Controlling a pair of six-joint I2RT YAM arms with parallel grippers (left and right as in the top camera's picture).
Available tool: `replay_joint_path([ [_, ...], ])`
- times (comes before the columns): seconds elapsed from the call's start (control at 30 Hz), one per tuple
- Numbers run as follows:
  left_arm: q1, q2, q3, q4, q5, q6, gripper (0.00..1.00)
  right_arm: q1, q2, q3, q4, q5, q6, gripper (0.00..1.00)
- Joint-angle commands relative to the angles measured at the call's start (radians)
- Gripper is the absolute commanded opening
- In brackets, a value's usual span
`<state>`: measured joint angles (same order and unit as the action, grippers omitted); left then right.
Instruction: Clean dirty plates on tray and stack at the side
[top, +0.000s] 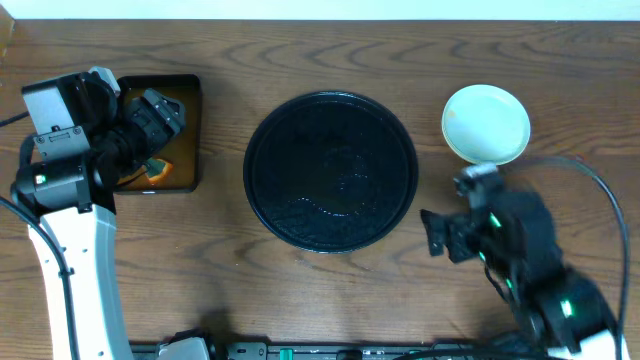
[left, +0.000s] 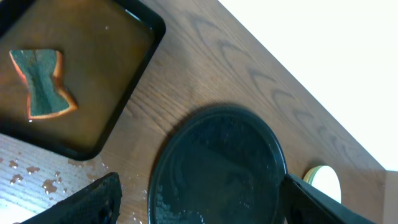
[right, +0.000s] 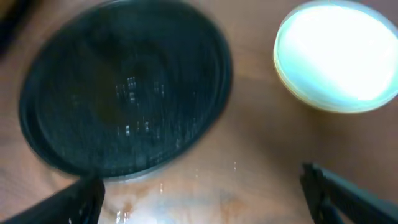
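Note:
The large round black tray (top: 331, 170) sits mid-table, wet, with no plate on it; it also shows in the left wrist view (left: 217, 168) and the right wrist view (right: 124, 87). The plates (top: 486, 123) are stacked on the table at the back right, a pale mint-blue one on top and a yellowish rim below; the stack shows in both wrist views (left: 323, 182) (right: 339, 56). My left gripper (top: 163, 115) (left: 199, 205) is open and empty over the rectangular tray. My right gripper (top: 437, 235) (right: 202, 199) is open and empty over bare table, in front of the stack.
A rectangular black tray (top: 192, 140) (left: 134, 93) of orange-brown liquid stands at the back left with a green sponge (left: 43, 84) (top: 152, 170) in it. Droplets (left: 25, 174) and wet smears (right: 186, 193) lie on the wooden table near the trays.

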<state>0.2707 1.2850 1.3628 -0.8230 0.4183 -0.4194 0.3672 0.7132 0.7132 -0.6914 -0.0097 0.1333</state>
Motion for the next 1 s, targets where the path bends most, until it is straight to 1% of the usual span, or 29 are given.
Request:
replay_joint_path([
  [0.0,0.003,0.004,-0.002,-0.001,0.008,0.003,0.82,-0.068,-0.196,-0.179,0.1,-0.083,-0.007,0.99],
  [0.1,0.003,0.004,-0.002,-0.001,0.008,0.003,0.82,-0.114,-0.36,-0.301,0.182,-0.116,-0.006,0.99],
  [0.23,0.003,0.004,-0.002,-0.001,0.008,0.003,0.82,-0.157,-0.546,-0.416,0.216,-0.119,-0.007,0.99],
  [0.43,0.003,0.004,-0.002,-0.001,0.008,0.003,0.82,-0.205,-0.686,-0.491,0.275,-0.111,-0.007,0.99],
  [0.57,0.003,0.004,-0.002,-0.001,0.008,0.003,0.82,-0.257,-0.708,-0.528,0.326,-0.117,-0.005,0.99],
  [0.63,0.003,0.004,-0.002,-0.001,0.008,0.003,0.82,-0.294,-0.708,-0.555,0.369,-0.154,0.006,0.99],
  [0.77,0.003,0.004,-0.002,-0.001,0.008,0.003,0.82,-0.355,-0.708,-0.62,0.475,-0.23,0.009,0.99],
  [0.9,0.003,0.004,-0.002,-0.001,0.008,0.003,0.82,-0.412,-0.708,-0.71,0.653,-0.309,0.008,0.99],
  [0.97,0.003,0.004,-0.002,-0.001,0.008,0.003,0.82,-0.421,-0.708,-0.708,0.663,-0.308,0.008,0.99],
])
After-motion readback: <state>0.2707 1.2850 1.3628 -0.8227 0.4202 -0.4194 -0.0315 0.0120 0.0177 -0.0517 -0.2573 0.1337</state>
